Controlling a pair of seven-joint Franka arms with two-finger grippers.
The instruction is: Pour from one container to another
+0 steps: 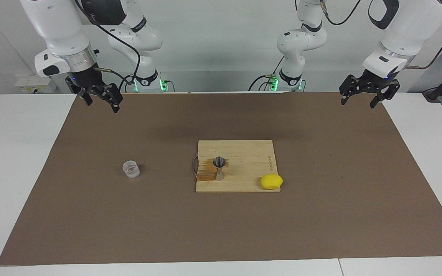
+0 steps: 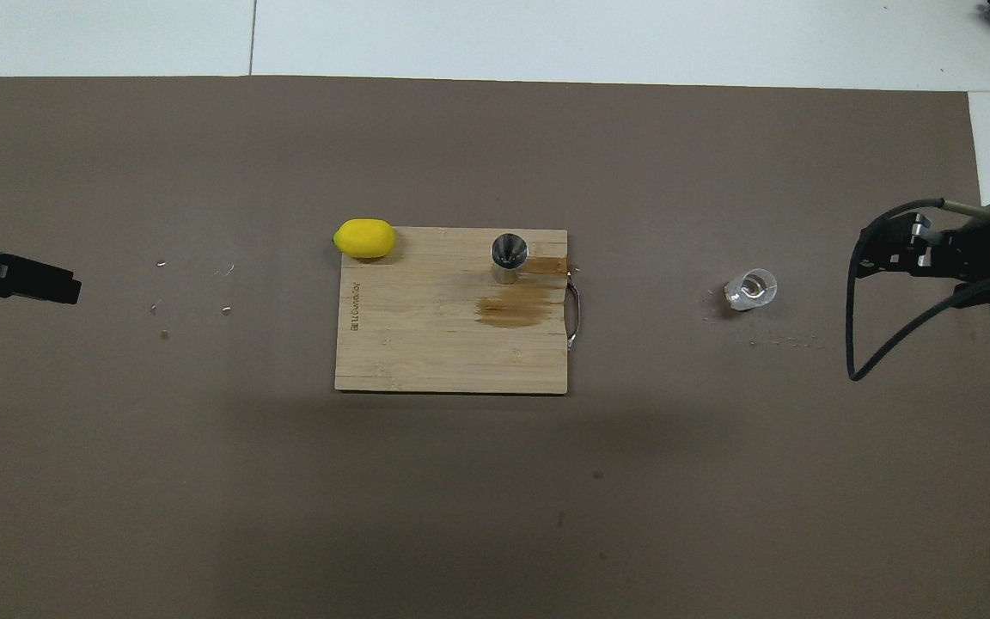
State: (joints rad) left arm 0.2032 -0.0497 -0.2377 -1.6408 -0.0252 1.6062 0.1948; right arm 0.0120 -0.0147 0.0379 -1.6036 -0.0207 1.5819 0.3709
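The clear faceted glass tumbler [image 1: 131, 169] stands upright on the brown mat toward the right arm's end; it also shows in the overhead view [image 2: 751, 289]. The silver hourglass jigger [image 1: 219, 168] stands upright on the wooden cutting board [image 1: 244, 153], and in the overhead view [image 2: 509, 256] its mouth is seen from above. My right gripper [image 1: 100, 101] is open and empty, raised over the mat's edge at its own end [image 2: 877, 254], apart from the tumbler. My left gripper [image 1: 359, 100] is open and empty, raised over the mat at its own end [image 2: 48, 284], waiting.
A yellow lemon [image 1: 271, 181] lies at the board's corner farthest from the robots, toward the left arm's end. The board [image 2: 426, 344] has a brown wet stain by the jigger and a metal handle [image 2: 575, 316] on the edge facing the tumbler. Small water drops lie on the mat.
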